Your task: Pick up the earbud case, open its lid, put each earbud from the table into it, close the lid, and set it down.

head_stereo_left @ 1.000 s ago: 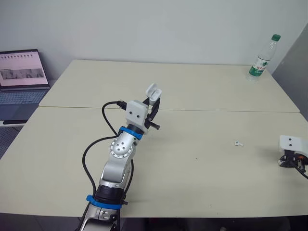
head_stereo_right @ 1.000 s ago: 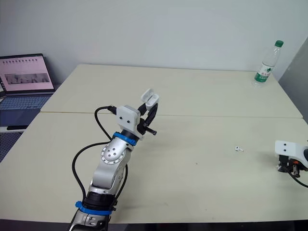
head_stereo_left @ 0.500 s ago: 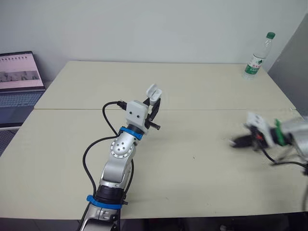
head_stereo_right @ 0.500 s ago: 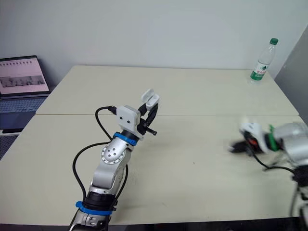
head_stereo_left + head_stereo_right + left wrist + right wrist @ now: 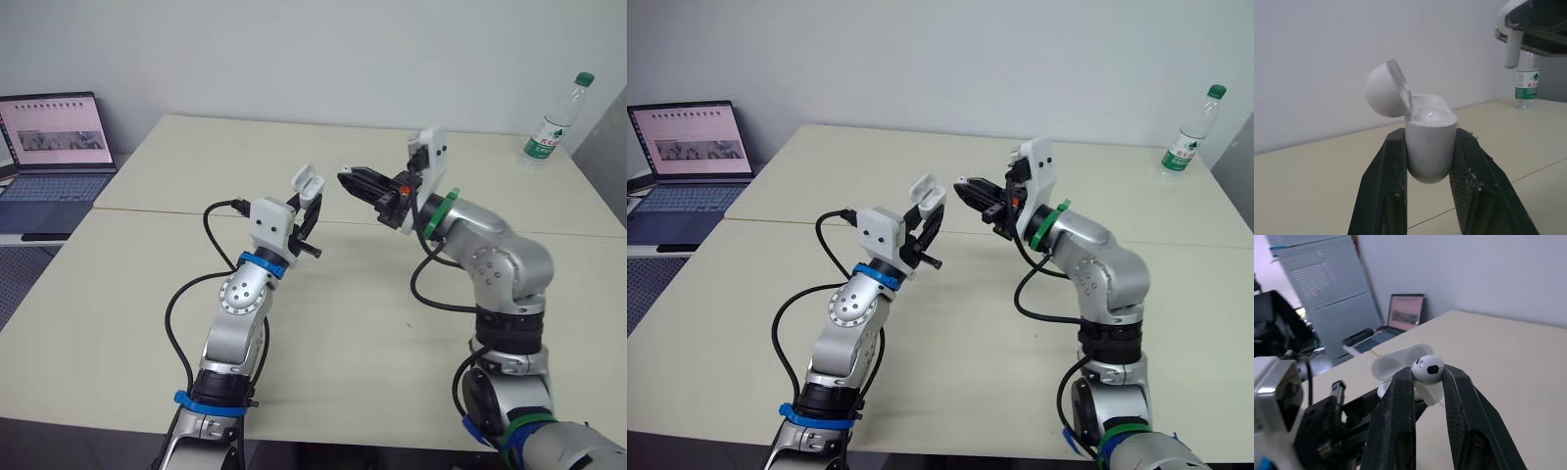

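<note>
Table (image 5: 372, 333), laptop (image 5: 59, 147), water bottle (image 5: 555, 122), white wall (image 5: 294, 49)

We see two arms built of rounded silver-grey segments. The left arm (image 5: 242, 299) wears blue rings (image 5: 257, 262) and a looping black cable (image 5: 174, 305). The right arm (image 5: 495, 259) wears green rings (image 5: 432, 215). A white boxy housing (image 5: 271, 217) sits at each wrist. The left gripper (image 5: 312, 199) and right gripper (image 5: 349, 179) have black fingers.
</note>
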You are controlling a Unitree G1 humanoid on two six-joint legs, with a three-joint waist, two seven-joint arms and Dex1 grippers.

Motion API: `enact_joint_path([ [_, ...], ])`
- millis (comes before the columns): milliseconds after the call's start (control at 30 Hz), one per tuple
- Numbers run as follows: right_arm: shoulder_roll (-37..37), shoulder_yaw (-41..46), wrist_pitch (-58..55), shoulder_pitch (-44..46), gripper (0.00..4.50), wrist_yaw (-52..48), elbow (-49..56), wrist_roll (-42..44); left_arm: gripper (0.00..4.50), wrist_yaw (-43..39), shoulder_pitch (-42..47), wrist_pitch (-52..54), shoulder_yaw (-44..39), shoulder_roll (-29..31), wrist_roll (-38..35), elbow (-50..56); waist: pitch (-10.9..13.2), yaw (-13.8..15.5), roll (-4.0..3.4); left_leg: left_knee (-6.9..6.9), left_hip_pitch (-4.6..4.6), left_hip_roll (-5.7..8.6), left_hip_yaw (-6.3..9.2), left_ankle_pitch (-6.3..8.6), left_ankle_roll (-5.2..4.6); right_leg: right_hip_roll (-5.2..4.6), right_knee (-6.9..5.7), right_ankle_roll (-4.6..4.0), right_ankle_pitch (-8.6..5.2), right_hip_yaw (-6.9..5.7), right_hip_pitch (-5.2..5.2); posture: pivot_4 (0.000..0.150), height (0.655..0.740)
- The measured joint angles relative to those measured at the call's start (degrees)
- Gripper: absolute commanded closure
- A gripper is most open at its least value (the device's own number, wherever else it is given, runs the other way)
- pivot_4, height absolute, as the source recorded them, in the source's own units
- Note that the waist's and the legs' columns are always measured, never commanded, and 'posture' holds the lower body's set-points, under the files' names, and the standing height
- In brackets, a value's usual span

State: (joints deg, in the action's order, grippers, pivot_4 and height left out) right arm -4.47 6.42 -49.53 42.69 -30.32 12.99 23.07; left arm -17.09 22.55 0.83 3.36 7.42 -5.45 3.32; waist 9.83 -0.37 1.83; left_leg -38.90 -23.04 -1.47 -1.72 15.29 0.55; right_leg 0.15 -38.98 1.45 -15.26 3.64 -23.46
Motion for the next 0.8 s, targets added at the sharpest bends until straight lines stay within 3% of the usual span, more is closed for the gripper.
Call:
enact_joint_path([
  [233,3.55,-3.62,4.38,-0.26,4.08,5.43,-0.04,-0.37,3.73,-0.6,1.12,0.12,0.92,0.11,0.08,0.05,0.0,-0.33,0.0,0.03,0.01,-0.11,0.01,0.0,0.0,0.2,0.01,-0.01,0.0,0.02,-0.02,0.15,0.74],
  [800,2.45,-7.95,5.38,-3.29,4.08,6.69,-0.01,1.63,3.73,-1.09,1.15,0.18,1.36,0.02,0.16,0.3,0.0,-1.17,0.0,0.06,0.0,-0.15,0.04,0.0,0.0,0.25,0.04,0.0,-0.02,0.03,-0.02,0.15,0.74],
])
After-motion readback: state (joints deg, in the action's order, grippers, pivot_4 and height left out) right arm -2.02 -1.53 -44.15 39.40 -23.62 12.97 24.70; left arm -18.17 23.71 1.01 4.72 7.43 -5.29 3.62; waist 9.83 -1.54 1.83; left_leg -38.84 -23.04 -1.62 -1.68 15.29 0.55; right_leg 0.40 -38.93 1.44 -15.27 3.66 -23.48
